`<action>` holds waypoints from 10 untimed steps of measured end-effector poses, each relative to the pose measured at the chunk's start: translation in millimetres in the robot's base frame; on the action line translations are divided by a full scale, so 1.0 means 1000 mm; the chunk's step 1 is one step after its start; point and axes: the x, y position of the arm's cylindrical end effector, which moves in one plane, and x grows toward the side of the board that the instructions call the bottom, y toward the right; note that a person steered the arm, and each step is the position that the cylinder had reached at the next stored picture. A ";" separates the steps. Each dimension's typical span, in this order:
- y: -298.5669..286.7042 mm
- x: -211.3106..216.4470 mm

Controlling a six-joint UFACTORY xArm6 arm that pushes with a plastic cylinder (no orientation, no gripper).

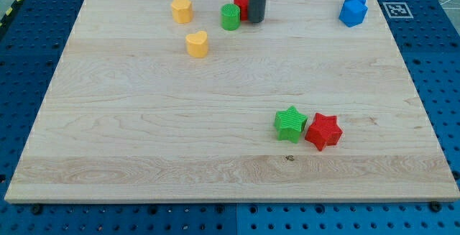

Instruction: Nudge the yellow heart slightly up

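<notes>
The yellow heart lies on the wooden board in the upper left part. My tip stands near the view's top centre, to the right of and slightly above the heart, well apart from it. The tip is right beside a red block and just right of a green round block. A second yellow block, roughly hexagonal, sits up and left of the heart.
A blue block cluster sits at the upper right. A green star and a red star touch each other at the lower right. The board rests on a blue perforated table.
</notes>
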 end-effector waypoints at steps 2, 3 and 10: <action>-0.025 -0.011; 0.011 0.016; -0.118 0.071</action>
